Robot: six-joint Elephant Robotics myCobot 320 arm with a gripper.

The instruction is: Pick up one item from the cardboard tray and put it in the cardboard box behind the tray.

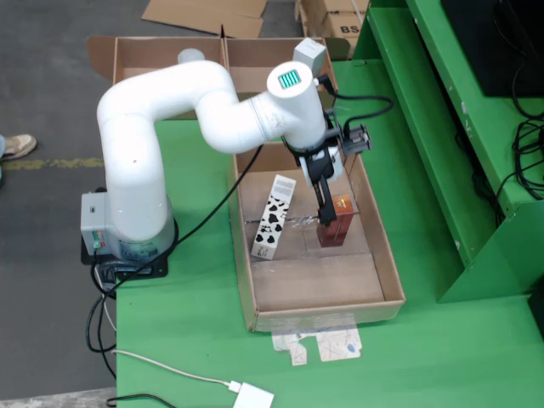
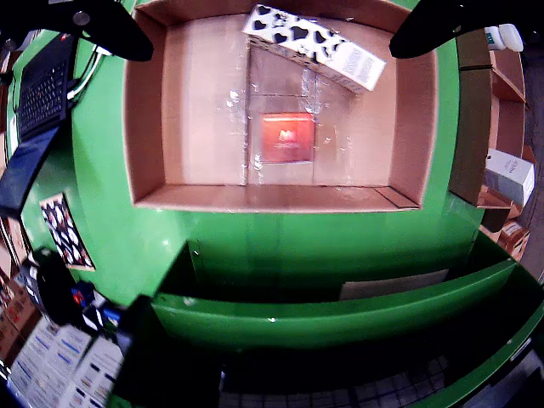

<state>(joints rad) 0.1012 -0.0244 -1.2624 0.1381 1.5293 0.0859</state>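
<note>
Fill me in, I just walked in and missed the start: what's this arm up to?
The white robot arm hangs over the open cardboard tray on the green table. Its black gripper is above the upright red-orange box. The fingers have not closed on it. A cow-patterned black-and-white carton stands beside it, untouched. The cardboard box behind the tray waits.

Floor (image 1: 51,93): dark grey, with a worn yellow line.
Counter (image 1: 195,340): bright green.
Shelving (image 1: 442,127): green, right of the counter in the fixed view.

Matt brown cardboard tray (image 1: 387,263) w/ shiny clear tape; glossy white plastic arm (image 1: 170,93).
</note>
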